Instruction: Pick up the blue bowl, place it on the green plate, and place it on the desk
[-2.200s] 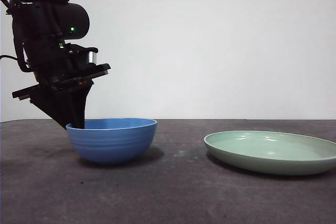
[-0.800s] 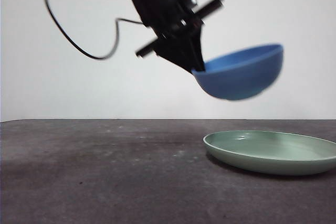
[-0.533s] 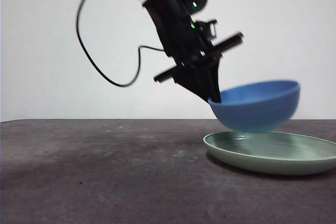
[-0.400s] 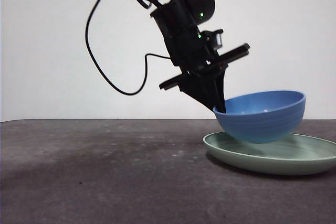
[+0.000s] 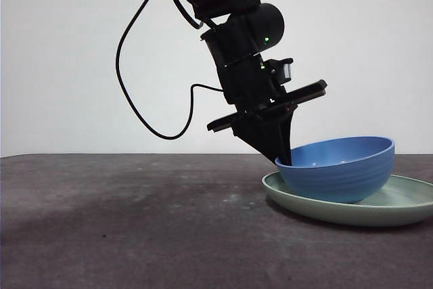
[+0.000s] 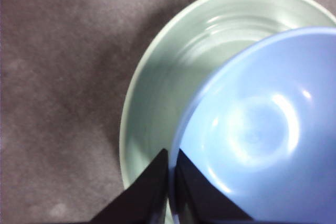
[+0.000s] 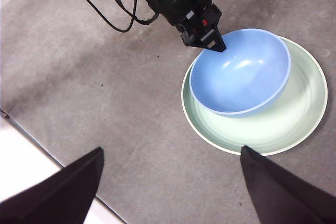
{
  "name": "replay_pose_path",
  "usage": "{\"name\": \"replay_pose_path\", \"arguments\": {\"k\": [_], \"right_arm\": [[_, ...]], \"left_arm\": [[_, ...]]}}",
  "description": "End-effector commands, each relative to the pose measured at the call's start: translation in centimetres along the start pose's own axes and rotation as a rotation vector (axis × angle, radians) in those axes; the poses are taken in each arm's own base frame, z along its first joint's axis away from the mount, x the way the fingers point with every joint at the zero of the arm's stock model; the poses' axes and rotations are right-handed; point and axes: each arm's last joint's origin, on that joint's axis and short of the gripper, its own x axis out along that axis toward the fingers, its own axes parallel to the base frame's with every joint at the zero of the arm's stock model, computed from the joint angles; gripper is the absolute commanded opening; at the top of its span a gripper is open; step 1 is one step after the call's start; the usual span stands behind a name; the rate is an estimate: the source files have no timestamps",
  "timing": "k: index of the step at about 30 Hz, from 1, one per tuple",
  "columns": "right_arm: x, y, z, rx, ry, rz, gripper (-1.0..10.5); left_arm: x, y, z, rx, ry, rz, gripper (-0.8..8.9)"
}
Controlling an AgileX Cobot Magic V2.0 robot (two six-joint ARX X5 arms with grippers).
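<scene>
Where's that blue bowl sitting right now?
The blue bowl sits in the green plate, toward its left side in the front view, the left gripper pinching its rim.

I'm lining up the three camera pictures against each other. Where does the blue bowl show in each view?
Front view: the blue bowl sits low at right, on the green plate.
Left wrist view: it fills the right side, its rim pinched by the left gripper.
Right wrist view: upper right of centre.
Shared landmark: the green plate under it.

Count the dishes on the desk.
2: the green plate lies on the desk, and the blue bowl sits in it, its rim gripped by the left gripper.
</scene>
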Motion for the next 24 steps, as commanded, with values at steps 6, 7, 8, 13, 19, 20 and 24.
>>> {"name": "replay_pose_path", "arguments": {"k": [6,7,8,13,19,20,24], "right_arm": [[-0.3,0.2,0.4,-0.002,-0.015,-0.001,4.2],[-0.3,0.2,0.4,-0.002,-0.015,-0.001,4.2],[-0.3,0.2,0.4,-0.002,-0.015,-0.001,4.2],[-0.3,0.2,0.4,-0.002,-0.015,-0.001,4.2],[-0.3,0.2,0.4,-0.002,-0.015,-0.001,4.2],[-0.3,0.2,0.4,-0.002,-0.015,-0.002,4.2],[-0.3,0.1,0.4,-0.002,-0.013,-0.027,4.2]], "left_arm": [[1.5,-1.2,0.0,0.024,0.011,-0.014,0.36],[1.5,-1.2,0.0,0.024,0.011,-0.014,0.46],[1.5,-1.2,0.0,0.024,0.012,-0.013,0.74],[1.4,-1.1,0.0,0.022,0.016,-0.012,2.42],[0.6,-1.2,0.5,0.019,0.012,-0.011,2.51],[0.2,-1.3,0.7,0.021,0.011,-0.011,2.51],[-2.4,-1.0,1.6,0.015,-0.030,-0.008,2.51]]}}
